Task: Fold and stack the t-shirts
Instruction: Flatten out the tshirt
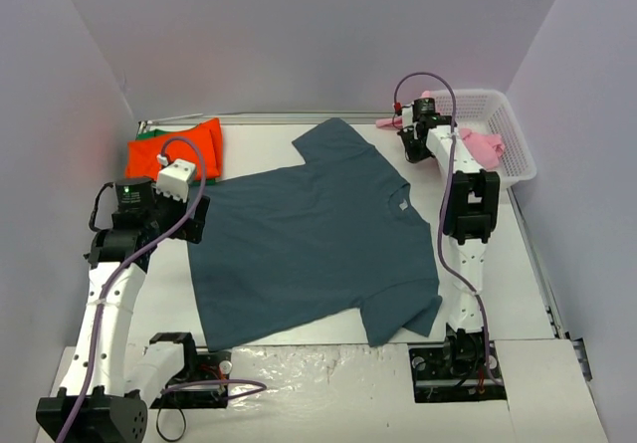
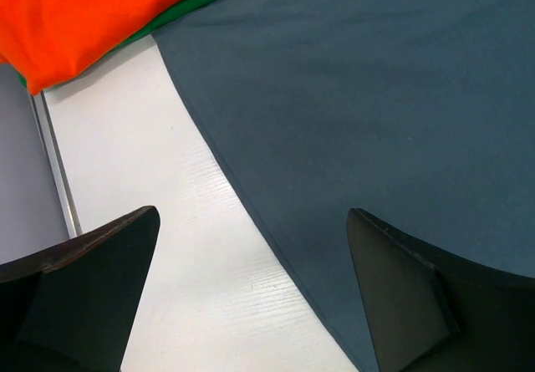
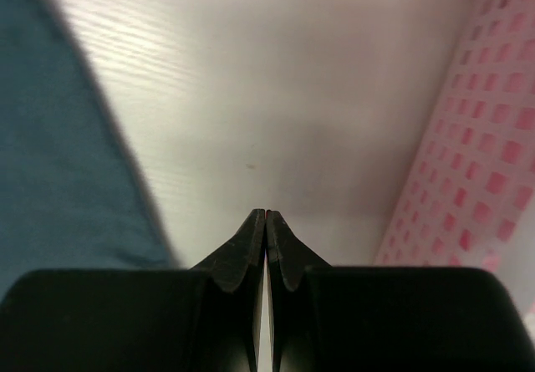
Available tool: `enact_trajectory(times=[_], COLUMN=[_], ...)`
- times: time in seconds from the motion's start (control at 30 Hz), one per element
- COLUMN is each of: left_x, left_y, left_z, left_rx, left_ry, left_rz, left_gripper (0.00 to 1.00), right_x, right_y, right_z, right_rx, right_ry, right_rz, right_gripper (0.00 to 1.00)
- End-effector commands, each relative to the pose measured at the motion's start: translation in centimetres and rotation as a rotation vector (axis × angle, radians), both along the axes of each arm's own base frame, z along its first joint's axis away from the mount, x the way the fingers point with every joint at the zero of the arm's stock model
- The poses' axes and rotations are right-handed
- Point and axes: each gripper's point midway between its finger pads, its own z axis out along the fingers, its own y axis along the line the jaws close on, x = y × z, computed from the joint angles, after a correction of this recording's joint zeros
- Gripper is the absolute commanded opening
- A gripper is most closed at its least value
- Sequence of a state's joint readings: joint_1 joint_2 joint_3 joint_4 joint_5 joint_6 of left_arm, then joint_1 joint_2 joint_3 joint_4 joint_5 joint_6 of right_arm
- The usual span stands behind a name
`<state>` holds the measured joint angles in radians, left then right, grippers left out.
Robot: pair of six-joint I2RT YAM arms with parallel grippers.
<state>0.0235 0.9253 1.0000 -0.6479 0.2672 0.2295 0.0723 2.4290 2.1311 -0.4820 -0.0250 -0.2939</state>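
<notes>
Slate-blue t-shirt flat mid-table; orange-red t-shirt on green t-shirt far left; pink t-shirt in basket far right. Left gripper wide over blue edge; right gripper closed, empty

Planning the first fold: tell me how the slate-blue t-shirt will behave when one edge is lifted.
The slate-blue t-shirt lies spread flat on the table, so it will probably hang limp from a pinch rather than hold shape. It looks like thin cloth, so likely light. On that smooth surface, it may slide or bunch if pushed.
</notes>
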Motion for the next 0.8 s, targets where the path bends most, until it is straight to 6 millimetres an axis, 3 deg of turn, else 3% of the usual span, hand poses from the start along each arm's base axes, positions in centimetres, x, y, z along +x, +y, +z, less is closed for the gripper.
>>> enact_trajectory(times=[0.0,0.03,0.2,0.43,0.77], left_x=[-0.1,-0.1,-0.2,-0.3,-0.3], left_y=[-0.1,0.0,0.4,0.9,1.1], left_z=[0.9,0.9,1.1,1.3,1.1], left_rx=[-0.025,-0.025,-0.028,-0.036,-0.051], left_ry=[-0.027,-0.027,-0.039,-0.043,-0.039], left_rz=[0.004,0.005,0.023,0.042,0.05], left_gripper=[0.94,0.94,0.94,0.94,0.94], right_x=[-0.9,-1.1,-2.4,-3.3,-2.7], right_y=[3.6,4.2,8.6,13.7,17.1], right_z=[4.7,5.5,5.8,3.4,0.0], right_rx=[0.1,0.108,0.108,0.099,0.087], right_ry=[-0.048,-0.059,-0.049,-0.006,0.024], right_rz=[0.128,0.148,0.269,0.381,0.411], right_gripper=[0.0,0.0,0.0,0.0,0.0])
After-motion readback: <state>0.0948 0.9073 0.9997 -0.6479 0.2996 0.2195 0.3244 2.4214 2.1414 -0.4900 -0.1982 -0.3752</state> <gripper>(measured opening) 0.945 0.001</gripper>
